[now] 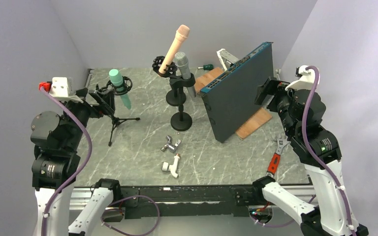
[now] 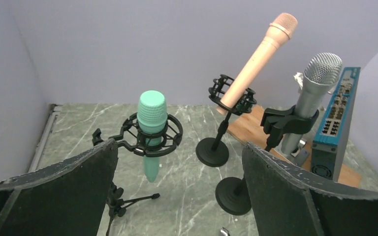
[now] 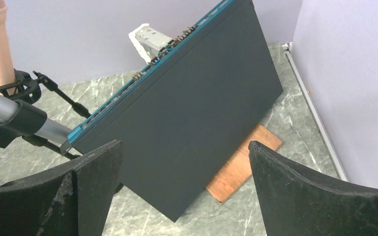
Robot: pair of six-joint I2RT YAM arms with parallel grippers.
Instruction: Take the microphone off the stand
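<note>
Overhead camera looks down; both wrist cameras face forward, sharing the blue-edged panel [image 2: 335,115].

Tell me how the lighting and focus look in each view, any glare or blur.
Top external view: even, soft light, barely any shadow on the table, no glare, all sharp. Left wrist view: teal microphone crisp, left gripper dark and underlit at the bottom. Right wrist view: dark panel matte, without glare; right gripper dark, edges sharp.
</note>
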